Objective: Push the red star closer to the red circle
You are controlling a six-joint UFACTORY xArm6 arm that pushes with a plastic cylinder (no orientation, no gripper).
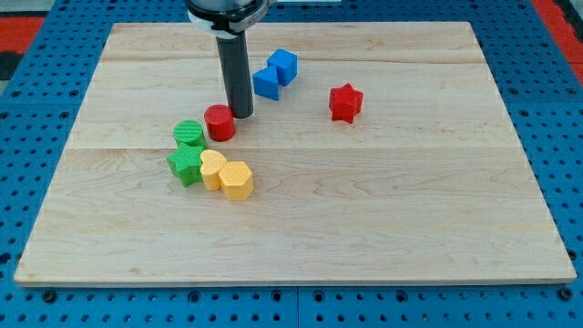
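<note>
The red star (345,102) lies right of the board's middle, toward the view's top. The red circle (219,122) lies well to its left. My tip (241,113) rests on the board just right of the red circle, almost touching it, and far left of the red star. The dark rod rises from the tip to the view's top edge.
Two blue blocks (274,73) sit together above and between the red pieces. A green circle (189,134), a green star (186,165), a yellow block (212,169) and a yellow hexagon (237,180) cluster below the red circle. The wooden board (383,210) lies on a blue pegboard.
</note>
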